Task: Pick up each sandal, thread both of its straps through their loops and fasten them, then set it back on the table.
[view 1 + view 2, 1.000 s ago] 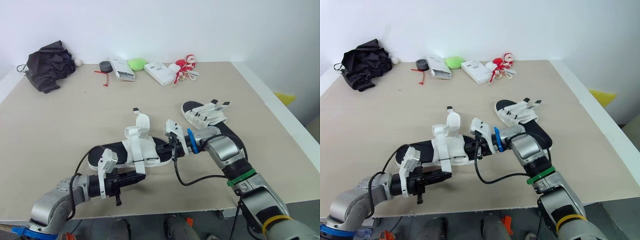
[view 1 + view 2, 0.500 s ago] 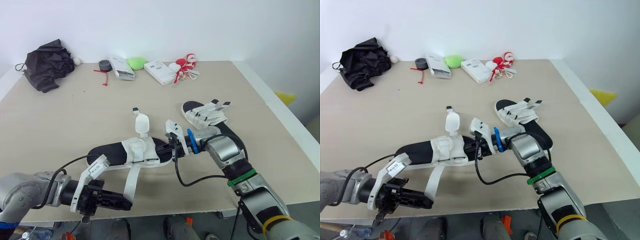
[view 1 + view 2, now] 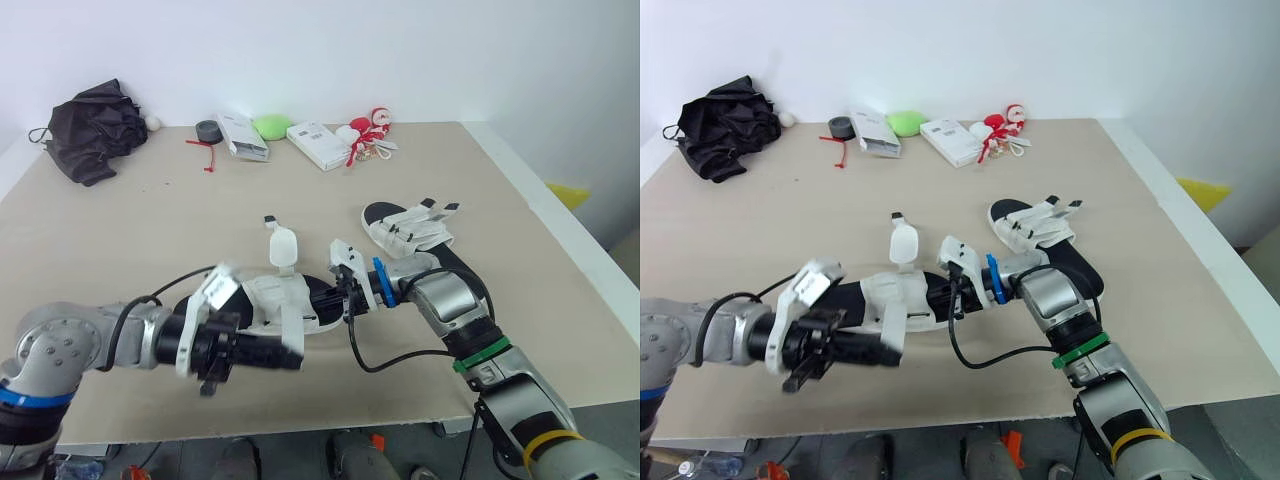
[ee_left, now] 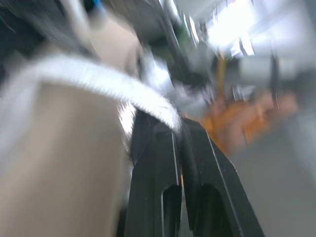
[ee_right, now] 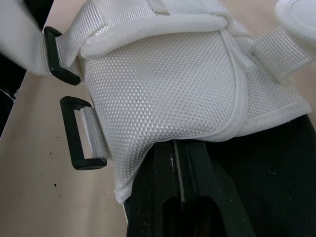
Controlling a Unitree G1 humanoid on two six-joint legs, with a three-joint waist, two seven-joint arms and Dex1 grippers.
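Observation:
A black-soled sandal (image 3: 255,300) with white straps lies at the table's middle. My right gripper (image 3: 338,300) is shut on the edge of its white mesh upper (image 5: 163,89), beside two black loops (image 5: 79,133). My left gripper (image 3: 290,354) sits at the sandal's near side, shut on a white strap (image 3: 293,322) that rises from the upper; the left wrist view shows that strap (image 4: 98,79) pinched at the fingertips. Another strap (image 3: 283,246) stands upright behind. The second sandal (image 3: 415,235) lies to the right, its straps loose.
Along the far edge lie a black cloth bundle (image 3: 95,130), a tape roll (image 3: 209,130), two white boxes (image 3: 243,137), a green item (image 3: 272,127) and red-and-white trinkets (image 3: 368,135). The table's front edge (image 3: 330,415) runs just below my left arm.
My left gripper, which had pulled the strap down toward the table's front edge, has swung back up and right against the sandal's near side, still holding it. The right gripper has stayed put.

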